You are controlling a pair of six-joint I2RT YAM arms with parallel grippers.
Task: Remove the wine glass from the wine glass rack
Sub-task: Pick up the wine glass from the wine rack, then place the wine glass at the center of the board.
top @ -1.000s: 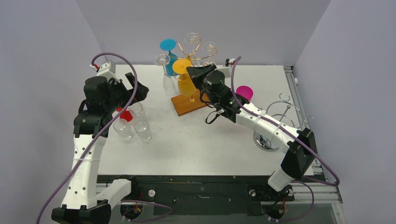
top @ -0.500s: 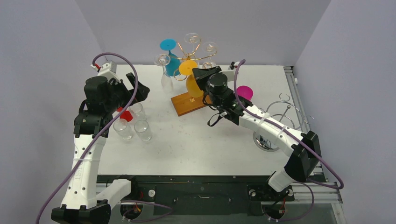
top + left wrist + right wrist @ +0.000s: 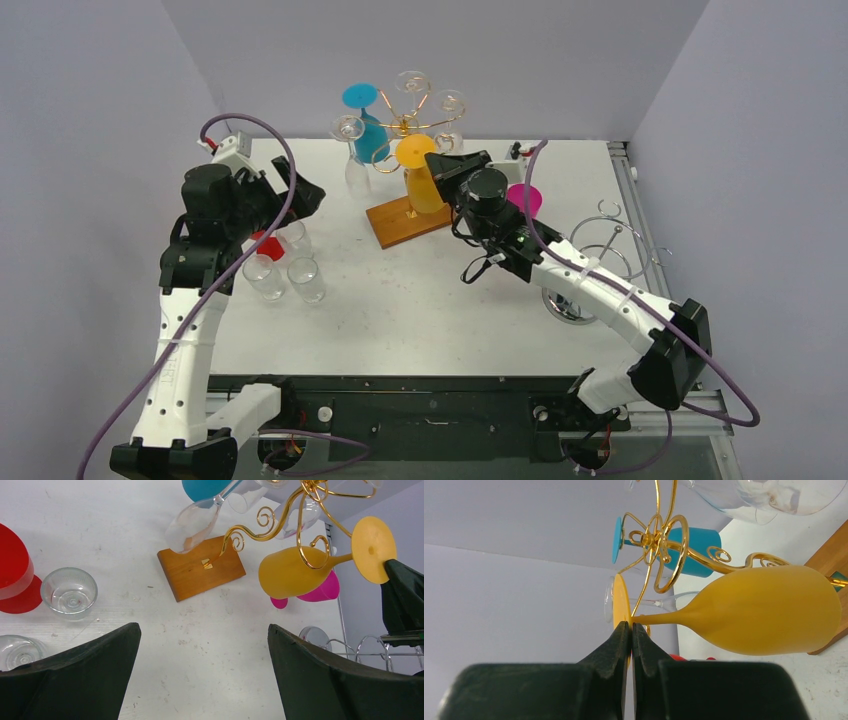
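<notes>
The wine glass rack [image 3: 404, 123] is a gold wire stand on a brown wooden base [image 3: 398, 224] at the back centre. A yellow wine glass [image 3: 424, 187] hangs tilted beside it, bowl down. My right gripper [image 3: 437, 163] is shut on the thin edge of its round foot [image 3: 621, 600], fingertips meeting at the stem [image 3: 631, 625]. In the left wrist view a curled gold arm [image 3: 311, 550] still crosses the neck of the yellow wine glass [image 3: 292, 572]. My left gripper [image 3: 305, 190] hovers left of the rack, open, with bare table between its fingers [image 3: 204, 626].
A blue glass [image 3: 366, 135] and clear glasses [image 3: 350, 130] hang on the rack. A magenta glass [image 3: 523, 198] stands to its right, by a chrome stand [image 3: 590, 262]. Clear tumblers [image 3: 285, 268] and a red glass [image 3: 266, 246] sit under the left arm.
My right gripper has pulled the yellow glass to the right, away from the rack's stem, and the glass still hangs bowl down. The left arm has barely moved.
</notes>
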